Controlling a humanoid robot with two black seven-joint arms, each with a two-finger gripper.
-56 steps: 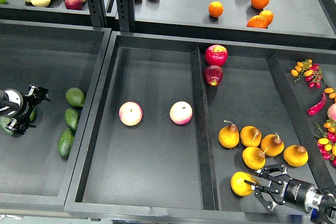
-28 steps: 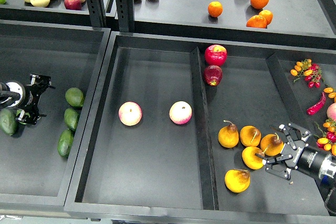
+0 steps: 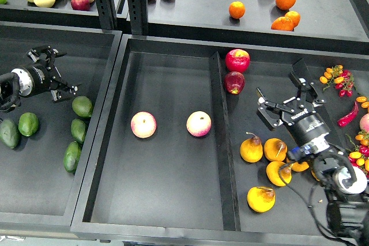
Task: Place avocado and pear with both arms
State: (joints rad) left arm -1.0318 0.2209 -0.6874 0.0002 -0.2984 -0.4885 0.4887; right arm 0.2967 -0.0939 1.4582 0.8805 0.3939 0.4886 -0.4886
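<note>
Pear (image 3: 260, 199) was sitting on its own at the front of the right bin compartment, a plump yellow-orange one with a reddish-brown blotch, stem end tipped up and to the right, long axis roughly diagonal. Nothing touched it, with bare floor on its left up to the center divider (image 3: 223, 142) and a gap between it and the duller pears (image 3: 275, 149) behind it.

The right gripper (image 3: 286, 106) hung above that pear cluster, fingers spread wide and empty, well clear of the placed pear. Plenty of open room ahead of it, towards the two red apples (image 3: 236, 71) at the back of the compartment.

Over in the left tray, the dark avocado (image 3: 8, 133) lay near the left edge, long axis slanting up-left to down-right, just beside a rounder, lighter green avocado (image 3: 28, 124). I couldn't tell if those two touched. Three more avocados (image 3: 77, 130) lined up along the tray's right wall (image 3: 101, 125), leaving a bare strip in between.

The left gripper (image 3: 56, 73) was up and behind them, fingers apart, holding nothing and touching nothing.

Two pink-and-yellow apples (image 3: 143, 124) sat in the wide middle compartment, well apart from each other.
</note>
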